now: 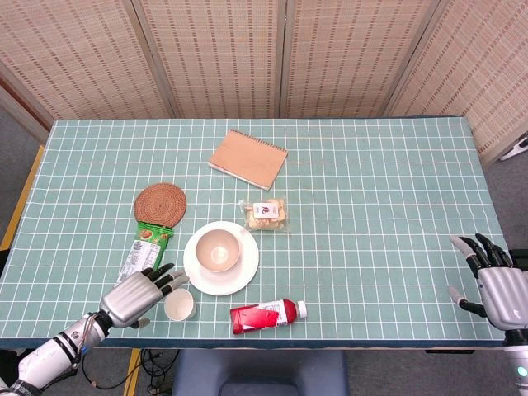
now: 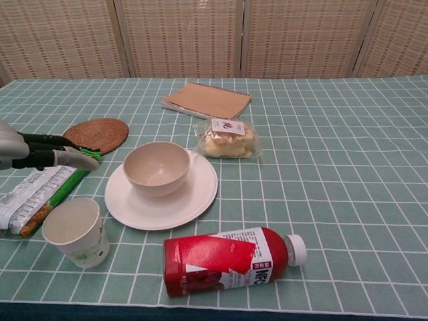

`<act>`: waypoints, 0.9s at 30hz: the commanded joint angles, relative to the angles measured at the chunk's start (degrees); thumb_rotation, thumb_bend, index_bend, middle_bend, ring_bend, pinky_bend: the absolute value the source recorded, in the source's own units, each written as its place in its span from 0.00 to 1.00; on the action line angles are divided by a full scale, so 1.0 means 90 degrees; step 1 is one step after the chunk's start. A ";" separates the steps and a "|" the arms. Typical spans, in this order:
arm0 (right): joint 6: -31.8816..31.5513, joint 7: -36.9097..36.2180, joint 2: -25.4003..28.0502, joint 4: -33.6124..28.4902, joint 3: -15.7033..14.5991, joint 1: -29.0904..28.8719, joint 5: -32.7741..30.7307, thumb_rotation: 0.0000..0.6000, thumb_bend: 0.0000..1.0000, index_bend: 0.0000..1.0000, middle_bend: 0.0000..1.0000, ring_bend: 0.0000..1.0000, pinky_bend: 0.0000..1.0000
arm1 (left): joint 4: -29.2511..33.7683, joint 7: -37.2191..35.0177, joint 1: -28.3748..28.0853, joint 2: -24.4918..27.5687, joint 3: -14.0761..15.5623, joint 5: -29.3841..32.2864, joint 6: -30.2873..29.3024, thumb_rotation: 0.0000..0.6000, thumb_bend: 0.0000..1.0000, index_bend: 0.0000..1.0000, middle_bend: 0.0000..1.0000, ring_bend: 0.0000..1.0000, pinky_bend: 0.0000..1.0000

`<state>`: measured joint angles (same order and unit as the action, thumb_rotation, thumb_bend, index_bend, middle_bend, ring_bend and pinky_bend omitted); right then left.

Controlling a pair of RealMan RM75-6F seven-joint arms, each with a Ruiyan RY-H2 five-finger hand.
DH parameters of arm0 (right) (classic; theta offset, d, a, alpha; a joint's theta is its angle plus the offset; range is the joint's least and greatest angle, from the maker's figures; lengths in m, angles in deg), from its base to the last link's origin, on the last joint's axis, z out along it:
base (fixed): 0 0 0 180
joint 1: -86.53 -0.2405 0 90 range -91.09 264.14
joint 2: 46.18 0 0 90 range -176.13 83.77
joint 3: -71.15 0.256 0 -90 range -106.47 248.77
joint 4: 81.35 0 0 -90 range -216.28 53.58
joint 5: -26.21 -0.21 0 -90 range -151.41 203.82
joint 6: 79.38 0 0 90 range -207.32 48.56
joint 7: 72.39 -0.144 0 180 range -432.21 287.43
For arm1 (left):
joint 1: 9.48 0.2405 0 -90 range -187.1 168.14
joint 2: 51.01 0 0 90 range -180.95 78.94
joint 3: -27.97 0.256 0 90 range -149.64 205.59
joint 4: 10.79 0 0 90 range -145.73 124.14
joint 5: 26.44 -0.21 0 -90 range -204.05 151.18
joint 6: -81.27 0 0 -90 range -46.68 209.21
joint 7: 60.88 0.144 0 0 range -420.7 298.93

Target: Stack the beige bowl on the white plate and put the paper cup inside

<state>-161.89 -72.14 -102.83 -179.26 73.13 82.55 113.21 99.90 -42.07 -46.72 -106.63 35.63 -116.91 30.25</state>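
Note:
The beige bowl [image 1: 218, 250] [image 2: 156, 167] sits upright on the white plate [image 1: 239, 275] [image 2: 194, 196] near the table's front. The empty paper cup [image 1: 180, 304] [image 2: 75, 231] stands upright just left of the plate at the front edge. My left hand [image 1: 139, 293] [image 2: 30, 154] hovers beside the cup on its left, fingers spread and holding nothing. My right hand [image 1: 497, 281] is open at the table's front right corner, far from everything.
A snack packet [image 1: 144, 252] [image 2: 41, 189] lies left of the plate, with a woven coaster [image 1: 160, 203] [image 2: 97, 133] behind it. A red bottle [image 1: 267, 314] [image 2: 231, 257] lies in front of the plate. A bagged pastry [image 1: 266, 213] [image 2: 225, 139] and a notebook [image 1: 247, 158] [image 2: 207, 99] lie further back.

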 commanded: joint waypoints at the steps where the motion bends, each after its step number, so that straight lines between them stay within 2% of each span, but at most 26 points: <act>1: -0.0009 -0.0003 0.0006 -0.0003 -0.0002 0.0003 0.0004 1.00 0.24 0.12 0.15 0.04 0.14 | 0.0006 0.0281 0.0025 -0.0189 0.0007 -0.0005 0.0092 1.00 0.16 0.00 0.00 0.01 0.27; 6: -0.0033 -0.0021 0.0022 -0.0013 -0.0010 0.0020 0.0008 1.00 0.24 0.12 0.15 0.04 0.14 | -0.0149 0.0771 0.0137 -0.0512 -0.0059 0.0065 0.0008 1.00 0.16 0.00 0.00 0.00 0.27; 17: -0.0070 -0.0047 0.0025 -0.0010 -0.0015 0.0038 0.0020 1.00 0.24 0.12 0.15 0.04 0.14 | -0.0545 0.1167 0.0204 -0.1179 -0.0162 0.0238 0.0068 1.00 0.16 0.01 0.00 0.01 0.28; 24: -0.0078 -0.0083 0.0019 0.0015 -0.0025 0.0055 0.0007 1.00 0.24 0.12 0.15 0.04 0.14 | -0.0898 0.0961 0.0178 -0.1594 -0.0252 0.0140 0.0023 1.00 0.16 0.16 0.01 0.12 0.45; 27: -0.0081 -0.0088 0.0021 0.0025 -0.0023 0.0055 0.0009 1.00 0.24 0.12 0.15 0.04 0.14 | -0.1083 0.0802 0.0165 -0.1755 -0.0277 0.0013 -0.0045 1.00 0.16 0.25 0.07 0.20 0.53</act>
<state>-162.62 -72.93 -102.64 -179.05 72.92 83.05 113.29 90.78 -34.27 -45.14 -121.85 33.32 -116.25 30.20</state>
